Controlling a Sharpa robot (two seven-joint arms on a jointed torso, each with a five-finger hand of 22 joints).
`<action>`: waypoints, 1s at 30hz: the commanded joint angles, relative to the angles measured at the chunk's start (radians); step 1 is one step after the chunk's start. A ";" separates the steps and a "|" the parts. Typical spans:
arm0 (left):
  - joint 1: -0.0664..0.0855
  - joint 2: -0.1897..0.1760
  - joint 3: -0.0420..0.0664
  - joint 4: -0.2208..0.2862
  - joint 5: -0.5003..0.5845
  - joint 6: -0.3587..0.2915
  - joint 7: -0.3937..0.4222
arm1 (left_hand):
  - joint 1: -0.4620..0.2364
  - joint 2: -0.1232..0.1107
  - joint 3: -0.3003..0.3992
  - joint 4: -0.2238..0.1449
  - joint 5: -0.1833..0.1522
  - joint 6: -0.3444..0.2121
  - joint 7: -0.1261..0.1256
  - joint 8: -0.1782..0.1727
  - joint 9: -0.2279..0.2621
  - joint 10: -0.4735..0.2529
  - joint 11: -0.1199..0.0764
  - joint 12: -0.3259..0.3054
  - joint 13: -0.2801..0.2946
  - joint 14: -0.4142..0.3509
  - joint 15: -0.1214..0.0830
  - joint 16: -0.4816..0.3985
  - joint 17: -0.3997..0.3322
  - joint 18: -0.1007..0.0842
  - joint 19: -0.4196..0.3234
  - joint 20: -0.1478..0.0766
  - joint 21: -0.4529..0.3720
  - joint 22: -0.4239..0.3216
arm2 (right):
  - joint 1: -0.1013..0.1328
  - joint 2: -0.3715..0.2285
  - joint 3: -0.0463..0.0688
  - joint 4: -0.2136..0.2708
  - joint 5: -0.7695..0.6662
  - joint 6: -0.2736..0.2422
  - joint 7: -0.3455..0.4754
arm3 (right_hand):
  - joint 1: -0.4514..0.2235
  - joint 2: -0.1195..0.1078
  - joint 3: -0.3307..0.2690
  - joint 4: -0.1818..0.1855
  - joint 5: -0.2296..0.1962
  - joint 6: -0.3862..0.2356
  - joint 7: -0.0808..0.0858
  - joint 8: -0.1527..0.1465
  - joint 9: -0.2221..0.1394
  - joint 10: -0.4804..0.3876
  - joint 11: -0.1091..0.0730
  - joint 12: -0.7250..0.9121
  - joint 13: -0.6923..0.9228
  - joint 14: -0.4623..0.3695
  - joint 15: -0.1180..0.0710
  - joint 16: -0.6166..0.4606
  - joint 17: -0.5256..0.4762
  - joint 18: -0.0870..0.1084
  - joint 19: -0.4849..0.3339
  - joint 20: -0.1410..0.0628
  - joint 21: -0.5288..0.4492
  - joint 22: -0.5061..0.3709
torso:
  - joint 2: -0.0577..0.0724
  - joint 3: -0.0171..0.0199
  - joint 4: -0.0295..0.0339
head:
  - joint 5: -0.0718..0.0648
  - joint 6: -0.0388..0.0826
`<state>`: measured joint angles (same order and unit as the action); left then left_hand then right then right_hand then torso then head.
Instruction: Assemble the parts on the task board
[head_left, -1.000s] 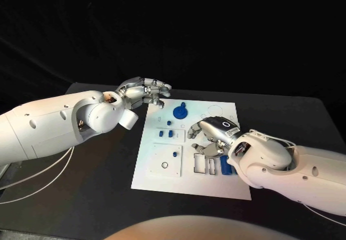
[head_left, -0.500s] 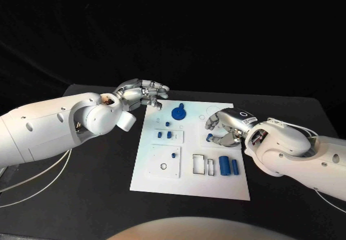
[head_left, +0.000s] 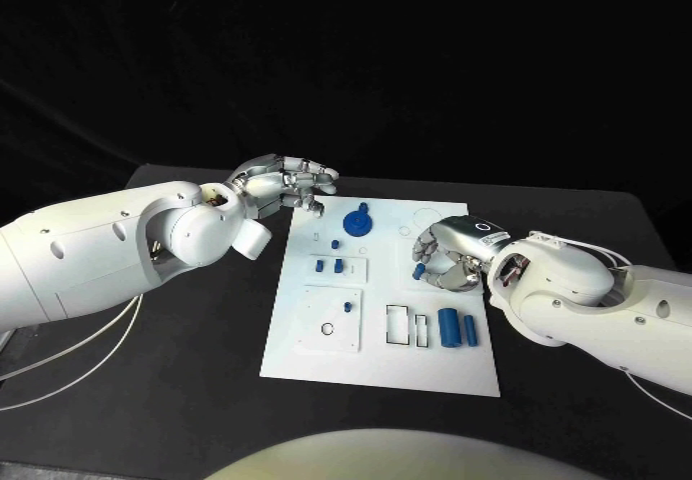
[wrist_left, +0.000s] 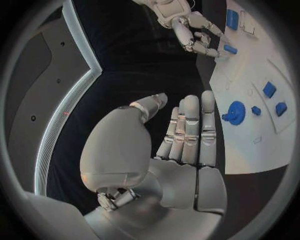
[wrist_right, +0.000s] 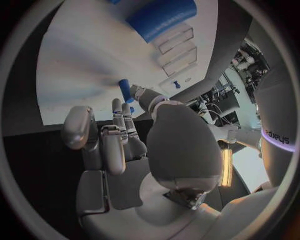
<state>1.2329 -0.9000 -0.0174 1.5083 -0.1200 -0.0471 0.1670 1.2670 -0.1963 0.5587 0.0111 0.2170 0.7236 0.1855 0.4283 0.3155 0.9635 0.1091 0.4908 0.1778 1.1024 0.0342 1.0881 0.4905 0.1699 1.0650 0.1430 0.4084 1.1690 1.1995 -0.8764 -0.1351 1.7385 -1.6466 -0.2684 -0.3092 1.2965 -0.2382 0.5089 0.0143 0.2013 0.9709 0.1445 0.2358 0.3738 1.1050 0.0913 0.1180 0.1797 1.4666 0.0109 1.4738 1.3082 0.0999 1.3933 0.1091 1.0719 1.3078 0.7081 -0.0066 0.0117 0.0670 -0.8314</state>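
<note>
Head view, glossy silver right hand open around what looks like a small blue peg, matte white task board, left hand curled, holding nothing.

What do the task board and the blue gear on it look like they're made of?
Task board: probably matte white plastic or painted sheet, flat with crisp cut-out slots. Blue gear: likely moulded or printed plastic, uniform saturated colour with a dull sheen; the exact material is unclear.
</note>
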 joint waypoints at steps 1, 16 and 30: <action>0.000 0.001 0.001 0.002 0.006 0.019 0.001 | -0.011 -0.001 -0.008 -0.001 0.000 -0.006 0.002 0.003 0.002 -0.005 0.005 0.003 -0.001 -0.002 0.006 -0.006 -0.001 0.010 0.008 0.001 -0.005 -0.001 | -0.001 0.005 0.000 -0.001 -0.010 0.024 -0.004 | 0.003 0.006 0.020 0.006 0.004 0.014 -0.001 0.008 0.000 0.022 -0.002 0.005 -0.001 0.058 -0.003 0.008 0.039 0.002 0.009 0.000 0.012 0.008 | -0.001 0.0004 -0.0003 | 0.002 0.000; 0.000 0.001 0.001 0.002 0.006 0.015 0.001 | -0.012 -0.001 -0.009 -0.001 0.000 -0.008 0.002 0.005 0.002 -0.007 0.006 0.003 -0.002 -0.004 0.006 -0.007 -0.002 0.010 0.007 0.001 -0.006 -0.002 | -0.007 0.023 -0.002 -0.020 0.000 0.018 -0.003 | 0.003 0.012 0.068 0.025 -0.017 0.051 -0.011 0.025 0.010 0.091 -0.017 0.006 0.000 0.062 -0.015 0.017 0.054 -0.002 0.019 -0.010 0.036 0.024 | -0.001 0.0015 -0.0014 | 0.002 -0.002; 0.000 0.001 0.000 0.002 0.006 0.020 -0.003 | -0.012 -0.001 -0.009 -0.001 0.000 -0.008 0.002 0.005 0.002 -0.007 0.006 0.003 -0.002 -0.004 0.006 -0.007 -0.002 0.010 0.007 0.001 -0.006 -0.002 | -0.018 0.046 -0.004 -0.057 -0.014 0.019 -0.005 | 0.020 0.014 0.088 0.019 -0.025 0.056 -0.013 0.028 0.015 0.101 -0.021 -0.001 -0.002 0.063 -0.018 0.020 0.059 -0.004 0.022 -0.014 0.043 0.029 | 0.000 0.0009 -0.0010 | 0.000 -0.003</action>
<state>1.2329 -0.9004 -0.0174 1.5083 -0.1198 -0.0444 0.1619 1.2670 -0.1964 0.5559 0.0083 0.2170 0.7237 0.1854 0.4282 0.3162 0.9597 0.1128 0.4908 0.1767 1.1024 0.0342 1.0881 0.4898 0.1699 1.0650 0.1430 0.4085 1.1676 1.1841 -0.8327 -0.1378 1.6832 -1.6457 -0.2645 -0.3097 1.3098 -0.2249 0.5923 0.0331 0.1816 1.0200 0.1340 0.2591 0.3877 1.1997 0.0686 0.1228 0.1780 1.4631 -0.0004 1.4893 1.3078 0.1001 1.4128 0.0966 1.1092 1.3079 0.7075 -0.0053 0.0106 0.0679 -0.8343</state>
